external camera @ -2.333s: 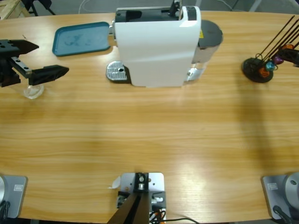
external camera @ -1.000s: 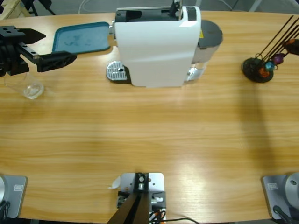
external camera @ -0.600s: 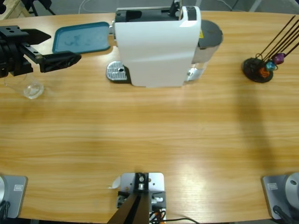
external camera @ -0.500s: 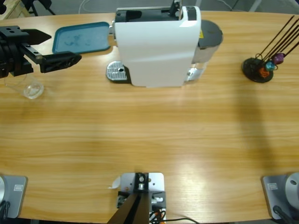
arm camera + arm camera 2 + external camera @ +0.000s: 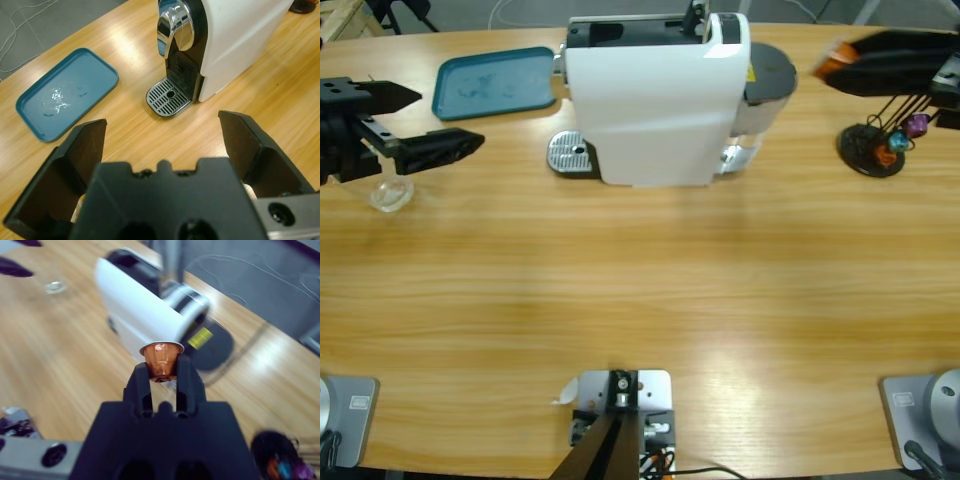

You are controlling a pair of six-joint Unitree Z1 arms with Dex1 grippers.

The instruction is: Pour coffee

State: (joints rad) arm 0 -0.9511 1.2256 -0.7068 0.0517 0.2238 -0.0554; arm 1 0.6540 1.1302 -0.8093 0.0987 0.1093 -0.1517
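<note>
No coffee is in view. A small clear glass (image 5: 390, 192) stands on the table at the far left, and I see no liquid in it. Just beyond it hovers my left gripper (image 5: 450, 118), open and holding nothing, pointing toward the white coffee machine (image 5: 655, 100). The left wrist view looks between the spread jaws at the machine's spout and drip grate (image 5: 168, 95). My right gripper (image 5: 830, 62) is at the top right, shut on an orange capsule (image 5: 161, 359), which it holds up to the right of the machine (image 5: 145, 305).
A teal tray (image 5: 495, 82) lies behind the left gripper, left of the machine. A black capsule stand (image 5: 875, 145) with coloured capsules on thin rods sits at the right edge, under the right arm. Bare wooden tabletop (image 5: 640, 290) spreads across the front.
The right arm has swung into the high view at the top right, carrying the orange capsule. The left gripper has drawn back slightly to the left and toward the glass.
</note>
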